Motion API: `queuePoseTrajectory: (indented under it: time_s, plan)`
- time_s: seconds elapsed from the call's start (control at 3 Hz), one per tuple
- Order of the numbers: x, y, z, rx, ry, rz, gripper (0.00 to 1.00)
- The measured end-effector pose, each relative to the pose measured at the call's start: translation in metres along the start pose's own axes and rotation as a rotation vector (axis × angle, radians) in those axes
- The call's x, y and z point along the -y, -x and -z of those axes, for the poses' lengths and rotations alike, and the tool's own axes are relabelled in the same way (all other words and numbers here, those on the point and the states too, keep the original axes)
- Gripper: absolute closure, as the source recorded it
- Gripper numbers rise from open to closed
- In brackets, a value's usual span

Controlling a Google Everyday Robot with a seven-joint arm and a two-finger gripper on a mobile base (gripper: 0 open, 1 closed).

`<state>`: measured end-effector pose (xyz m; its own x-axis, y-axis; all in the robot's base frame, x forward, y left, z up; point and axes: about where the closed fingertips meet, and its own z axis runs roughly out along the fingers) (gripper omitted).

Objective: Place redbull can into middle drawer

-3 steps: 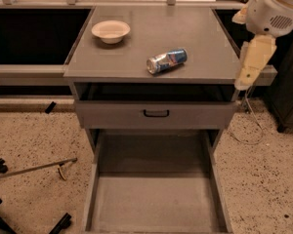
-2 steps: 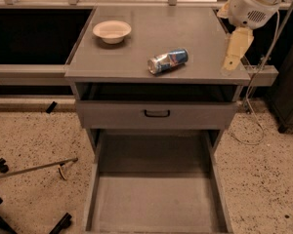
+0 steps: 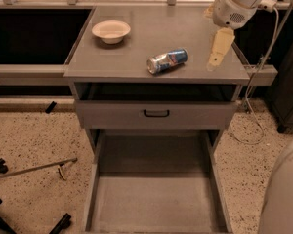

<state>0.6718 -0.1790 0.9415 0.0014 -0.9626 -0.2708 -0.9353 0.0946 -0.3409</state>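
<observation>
The redbull can, blue and silver, lies on its side near the middle of the grey cabinet top. My gripper, cream-coloured and pointing down from the white arm, hangs over the right part of the top. It is to the right of the can and apart from it. The middle drawer is pulled out wide below, and its bare grey floor has nothing on it.
A cream bowl stands at the back left of the top. A shut drawer front with a black handle sits above the open drawer. A cable hangs at the right. A metal rod and black legs lie on the floor at the left.
My gripper has moved left and further in from beside the cabinet's right edge, and now hangs over the top, closer to the can. The can and bowl have not moved.
</observation>
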Motion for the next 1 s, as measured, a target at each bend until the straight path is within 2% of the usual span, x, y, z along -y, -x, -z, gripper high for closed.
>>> queuePoseTrajectory:
  time_s: [0.33,1.0]
  plan:
    - [0.009,0.004,-0.013,0.029,0.004,0.016,0.0]
    - [0.053,0.035,-0.084,0.19,0.025,0.064,0.0]
